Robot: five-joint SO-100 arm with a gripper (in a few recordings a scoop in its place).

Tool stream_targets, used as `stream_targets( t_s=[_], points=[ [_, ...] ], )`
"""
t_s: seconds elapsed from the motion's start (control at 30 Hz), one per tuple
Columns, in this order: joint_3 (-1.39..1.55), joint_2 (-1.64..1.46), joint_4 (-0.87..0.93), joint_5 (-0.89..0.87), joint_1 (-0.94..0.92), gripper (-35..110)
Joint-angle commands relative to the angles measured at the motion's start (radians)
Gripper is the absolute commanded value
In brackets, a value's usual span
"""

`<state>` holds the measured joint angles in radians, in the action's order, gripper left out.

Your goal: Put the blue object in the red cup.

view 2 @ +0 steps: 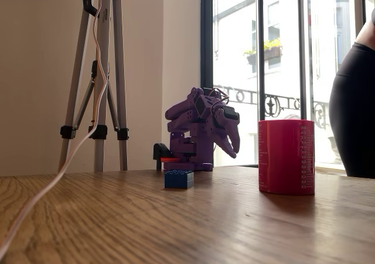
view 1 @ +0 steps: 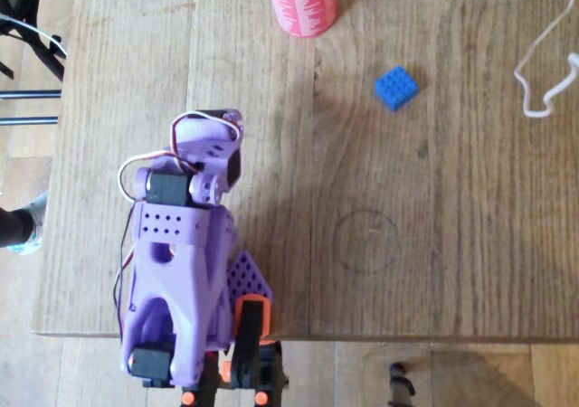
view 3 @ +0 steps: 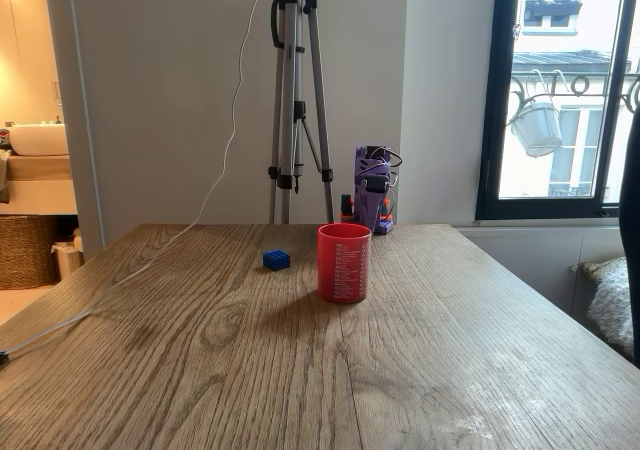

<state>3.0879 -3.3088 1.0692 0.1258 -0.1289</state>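
Over at the far edge of the wooden bench (view 1: 434,244) the purple arm (view 1: 185,271) sits folded up on itself, its tool (view 2: 233,142) tucked down and hanging clear of the wood; from the side its fingers look drawn close together with nothing between them, though I cannot tell for certain. Out in the open the blue object (view 1: 396,88) lies flat, studs up, well apart from the arm and untouched. Standing upright nearby, mouth open to the ceiling, is the red cup (view 1: 302,2), with bare wood between it and the block. Nothing of the job is done yet, so the step in hand looks to be the reach. To do it well, I'd say the arm should unfold high, spread the fingers wider than the block, and come straight down over it so they meet two opposite flat sides, squared to the block's edges. It should keep away from the cup on the way out, since a nudge could shift it. A white cable (view 1: 543,68) lies off to one side, clear of the path.
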Motion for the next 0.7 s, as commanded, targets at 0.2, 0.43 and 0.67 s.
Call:
stream_targets(
  t_s=[0.2, 0.43, 0.67],
  points=[
    [-0.031, 0.021, 0.005, -0.003, -0.091, 1],
    [-0.414, 0.517, 0.044, -0.051, -0.181, 1],
    [-0.916, 1.114, 0.074, -0.175, -0.364, 1]
  ],
)
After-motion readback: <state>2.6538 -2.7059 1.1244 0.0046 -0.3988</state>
